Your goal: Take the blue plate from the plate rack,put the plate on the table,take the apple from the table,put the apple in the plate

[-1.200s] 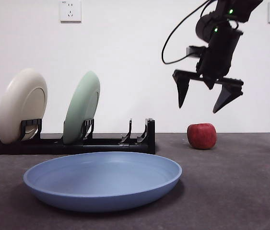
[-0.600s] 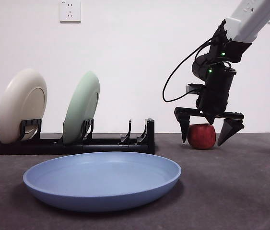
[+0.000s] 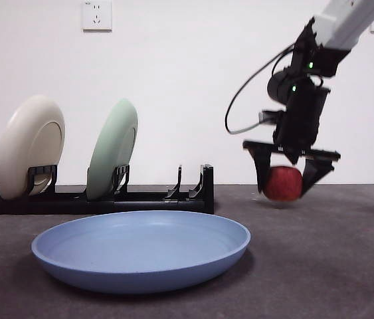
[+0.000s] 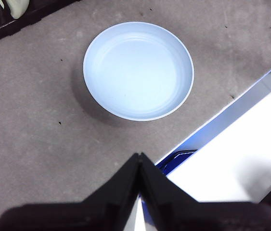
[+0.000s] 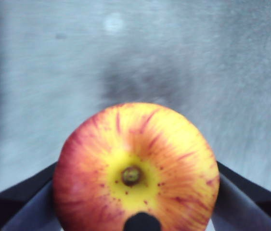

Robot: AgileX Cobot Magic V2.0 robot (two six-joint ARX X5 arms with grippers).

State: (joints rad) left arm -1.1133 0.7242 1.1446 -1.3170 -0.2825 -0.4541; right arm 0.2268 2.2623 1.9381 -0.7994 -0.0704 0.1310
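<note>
The red apple (image 3: 283, 183) hangs just above the table (image 3: 339, 259) at the right, with my right gripper (image 3: 287, 181) shut on it, one black jaw on each side. In the right wrist view the apple (image 5: 135, 168) fills the space between the jaws, stem end facing the camera. The blue plate (image 3: 140, 249) lies flat on the table in front of the plate rack (image 3: 147, 198), left of the apple. My left gripper (image 4: 139, 161) is shut and holds nothing, high over the table near the blue plate (image 4: 138, 70).
A cream plate (image 3: 30, 146) and a pale green plate (image 3: 112, 149) stand upright in the rack. The rack's right slots hold nothing. In the left wrist view the table's edge and a white surface (image 4: 241, 159) lie beside the plate.
My right gripper came down around the apple, shut on it and raised it slightly off the table. The blue plate and the rack stayed put.
</note>
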